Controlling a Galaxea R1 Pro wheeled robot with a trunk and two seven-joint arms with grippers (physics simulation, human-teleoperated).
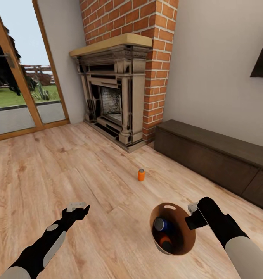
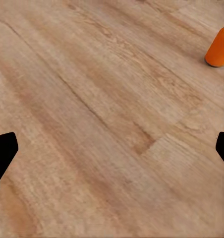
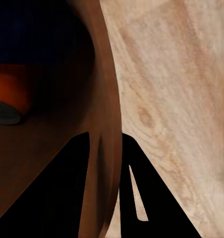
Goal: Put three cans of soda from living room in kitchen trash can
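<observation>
Orange soda can (image 1: 141, 174) stands upright on the wood floor (image 1: 50, 174), far of both arms: light, rigid, slick, best pinched mid-body. Left tool (image 1: 80, 209) is wide open, empty. Right tool (image 1: 194, 217) pinches the bin (image 1: 187, 236) rim, 2 cans (image 1: 163, 231) inside.

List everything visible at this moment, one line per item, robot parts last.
soda can on floor: 1, bright orange, upright on the wood floor between fireplace and robot.
soda cans in bin: 2, one dark blue, one orange, lying inside the trash can.
trash can: 1, copper-brown inside, tilted, its rim pinched by the right gripper.
fireplace: 1, red brick with stone surround, against the wall.
low cabinet: 1, dark brown, along the right wall.
glass door: wood-framed, far left.
wood floor: light planks.
left gripper: open, empty, above the floor.
right gripper: shut on the bin's rim.
</observation>
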